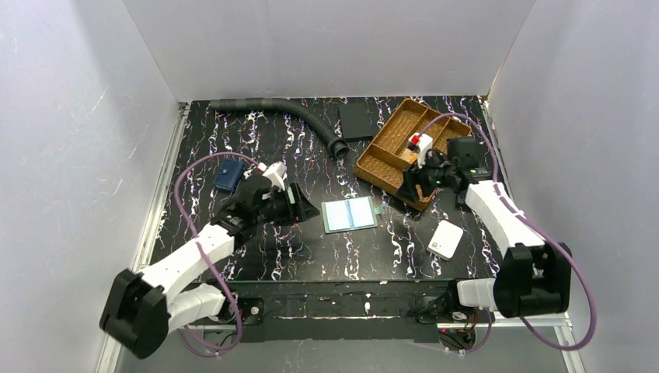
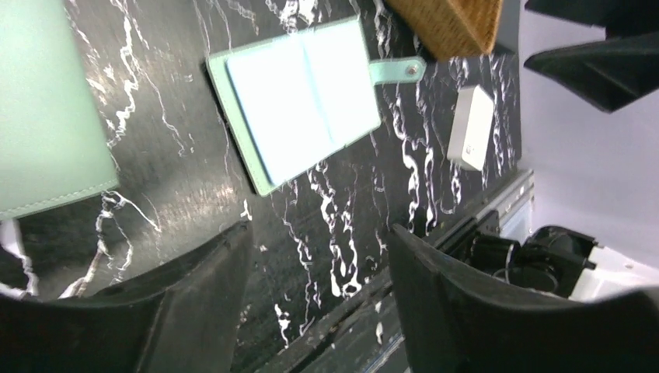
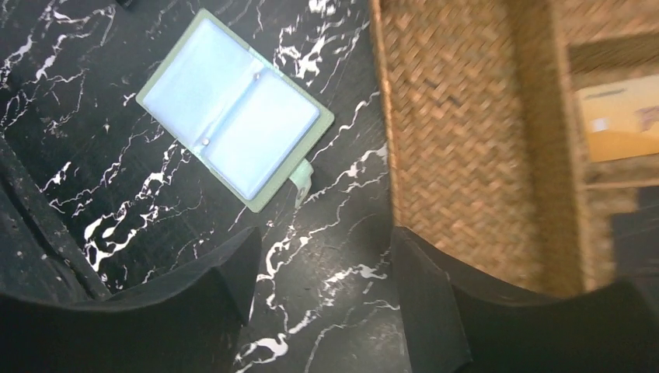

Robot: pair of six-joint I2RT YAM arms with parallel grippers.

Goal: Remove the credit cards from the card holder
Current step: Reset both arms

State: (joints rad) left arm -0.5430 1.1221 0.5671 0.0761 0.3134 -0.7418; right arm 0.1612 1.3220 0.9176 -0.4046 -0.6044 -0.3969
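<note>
Both released: my left gripper (image 2: 319, 241) and my right gripper (image 3: 325, 241) are spread wide with nothing between the fingers, over the worktop (image 1: 311, 256). The card holder (image 1: 350, 214) lies opened flat mid-worktop between them. Its pale pockets look empty as far as I can tell, so I judge the removal mostly done. Farther out, the woven tray (image 3: 466, 116) holds a tan card (image 3: 618, 116) in one compartment; the black one I can't find in any view.
</note>
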